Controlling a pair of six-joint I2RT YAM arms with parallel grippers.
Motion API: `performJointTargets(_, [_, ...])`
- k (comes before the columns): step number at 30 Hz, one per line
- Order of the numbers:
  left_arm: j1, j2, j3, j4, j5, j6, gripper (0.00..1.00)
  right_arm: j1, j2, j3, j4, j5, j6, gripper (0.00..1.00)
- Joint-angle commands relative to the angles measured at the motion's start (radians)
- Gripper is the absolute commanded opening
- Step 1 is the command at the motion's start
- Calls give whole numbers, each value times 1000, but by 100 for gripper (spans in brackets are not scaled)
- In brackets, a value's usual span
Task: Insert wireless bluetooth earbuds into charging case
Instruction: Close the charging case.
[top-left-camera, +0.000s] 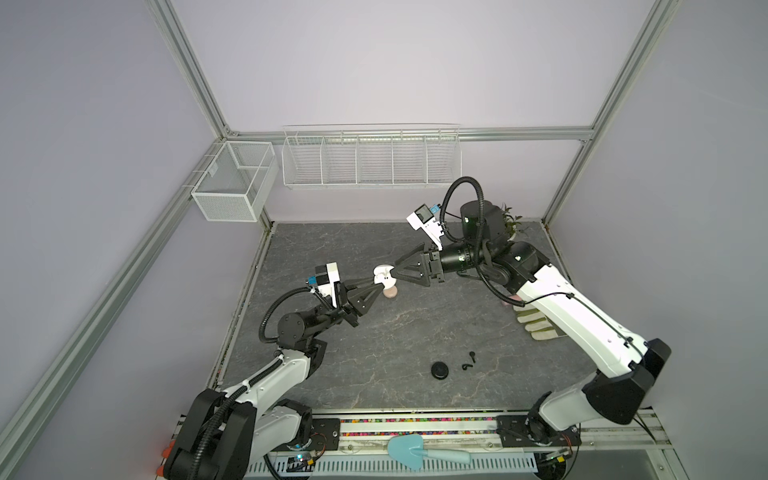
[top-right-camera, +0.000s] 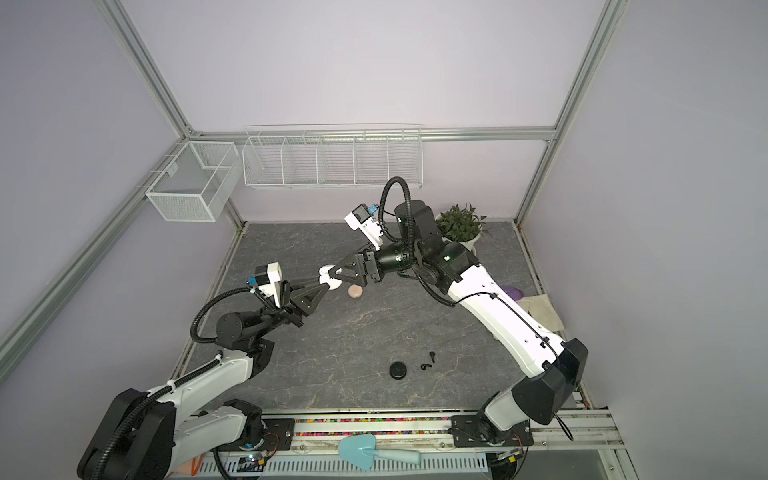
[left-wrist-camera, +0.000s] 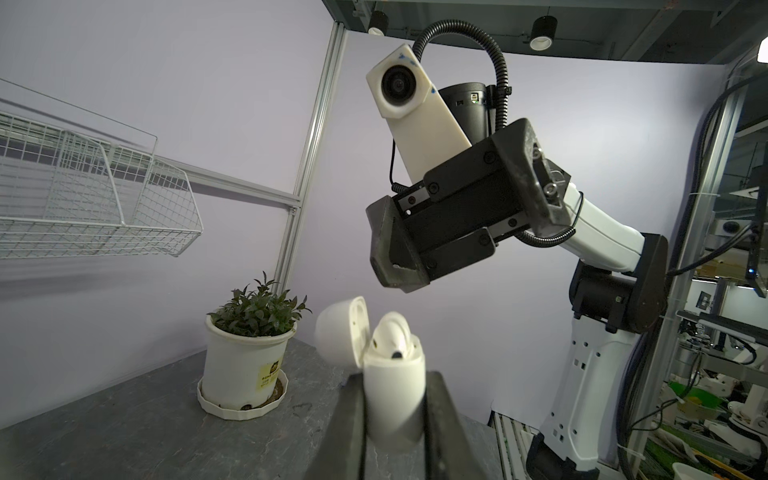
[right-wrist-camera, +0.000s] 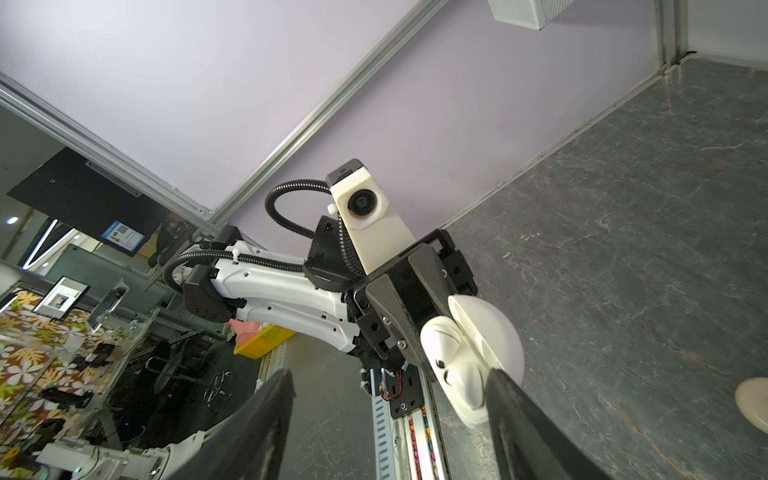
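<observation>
White plastic charging case, lid open, whitish earbud seated, sits clamped in left gripper toward eleven o'clock, right gripper spread wide beside it; two black stemmed earbuds at five o'clock lie uncased.

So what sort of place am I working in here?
Likely a robotics lab test cell: an aluminium frame with lilac panels encloses the table, and cluttered equipment benches show beyond it.

Both top views look down on the whole table. The wrist cameras (close in) face each other across the white case.
</observation>
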Motion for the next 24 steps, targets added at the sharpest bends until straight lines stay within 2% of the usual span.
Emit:
performJointTargets(1, [-9, 3, 31, 44, 37, -8, 0, -5, 22, -6, -12, -43, -5, 76])
performJointTargets(5, [-10, -5, 30, 45, 43, -9, 0, -27, 17, 3, -68, 11, -51, 76])
performJointTargets(10, [-9, -6, 32, 47, 46, -21, 0, -42, 25, 9, -67, 44, -24, 76])
performJointTargets(17, [-10, 19, 59, 46, 59, -29, 0, 0, 96, 24, -23, -96, 61, 75])
performJointTargets(24, [-10, 31, 66, 46, 61, -32, 0, 5, 73, 16, 23, -115, 74, 70])
